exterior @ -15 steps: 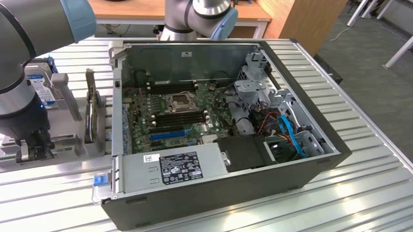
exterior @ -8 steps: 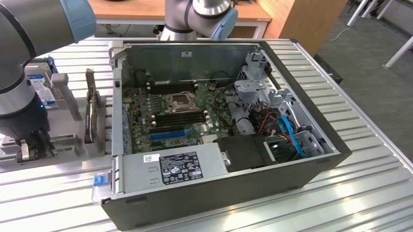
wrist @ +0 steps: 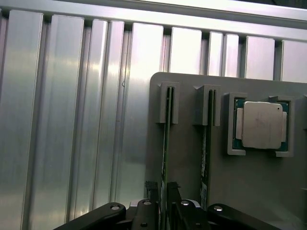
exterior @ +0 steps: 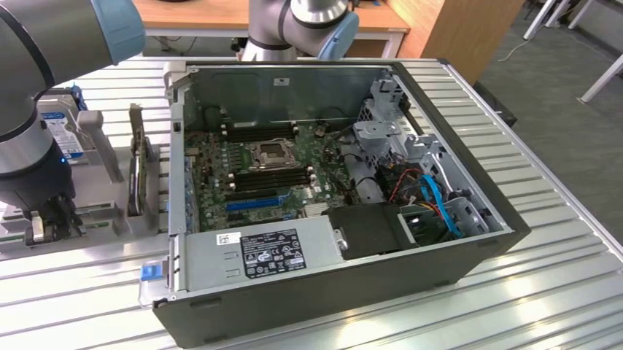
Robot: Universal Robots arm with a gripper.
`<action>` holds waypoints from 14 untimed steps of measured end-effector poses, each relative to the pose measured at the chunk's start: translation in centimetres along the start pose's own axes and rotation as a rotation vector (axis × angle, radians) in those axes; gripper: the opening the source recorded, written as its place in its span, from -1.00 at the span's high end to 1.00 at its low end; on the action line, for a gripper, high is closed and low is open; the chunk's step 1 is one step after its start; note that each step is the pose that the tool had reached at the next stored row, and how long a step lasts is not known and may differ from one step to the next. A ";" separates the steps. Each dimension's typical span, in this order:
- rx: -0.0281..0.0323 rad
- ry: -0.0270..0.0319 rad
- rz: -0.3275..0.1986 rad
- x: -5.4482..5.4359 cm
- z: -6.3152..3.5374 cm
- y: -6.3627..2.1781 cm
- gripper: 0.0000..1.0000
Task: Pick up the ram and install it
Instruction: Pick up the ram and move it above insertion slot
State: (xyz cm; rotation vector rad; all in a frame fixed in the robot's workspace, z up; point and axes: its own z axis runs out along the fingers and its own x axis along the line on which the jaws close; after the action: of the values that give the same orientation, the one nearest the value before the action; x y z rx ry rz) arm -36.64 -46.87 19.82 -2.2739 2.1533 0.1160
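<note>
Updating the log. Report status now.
Gripper shut on the ram. Ram on edge in gray holder, not lifted. Second stick in next slot.

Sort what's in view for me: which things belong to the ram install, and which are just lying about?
Job: gripper, at the ram in the holder; memory slots in the open case.
Lying about: second stick, processor, hard drive, expansion card.
</note>
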 end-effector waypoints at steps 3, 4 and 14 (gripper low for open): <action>0.0000 0.0000 0.000 0.0 -0.08 0.00 0.56; -0.0001 0.0001 0.000 0.0 -0.09 0.01 0.56; -0.0001 0.0001 0.000 0.0 -0.10 0.01 0.56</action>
State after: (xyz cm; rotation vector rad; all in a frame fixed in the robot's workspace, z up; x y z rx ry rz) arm -36.65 -46.87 19.92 -2.2740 2.1535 0.1160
